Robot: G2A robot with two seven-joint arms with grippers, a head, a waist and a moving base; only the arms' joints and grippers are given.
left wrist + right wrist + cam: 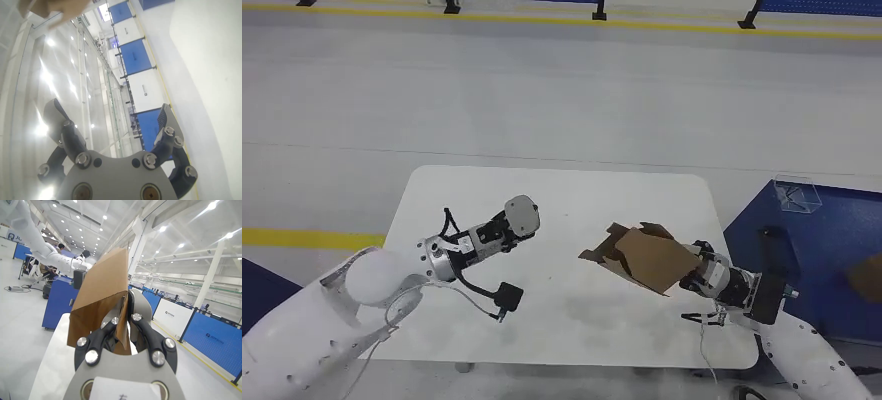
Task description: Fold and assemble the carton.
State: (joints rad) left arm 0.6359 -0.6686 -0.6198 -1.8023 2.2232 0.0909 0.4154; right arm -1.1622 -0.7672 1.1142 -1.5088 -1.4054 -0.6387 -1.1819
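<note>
Right fingers [136, 306] pinch one wall of the half-open brown cardboard carton [647, 258]. It projects ahead of them, toward the left fingers [166, 117]. These are spread, empty and well apart over the white surface [572, 200], judged free to fold.

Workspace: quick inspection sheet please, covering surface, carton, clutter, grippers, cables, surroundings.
Surface: white table, carton over its right part.
Job's things: brown carton, part-folded, tilted.
Clutter: nothing seen.
Grippers: right gripper shut on a carton panel; left gripper open, holding nothing, apart from the carton.
Cables: black cable looping by the left wrist.
Surroundings: blue cabinet beside the table, clear box on it; yellow floor line.
</note>
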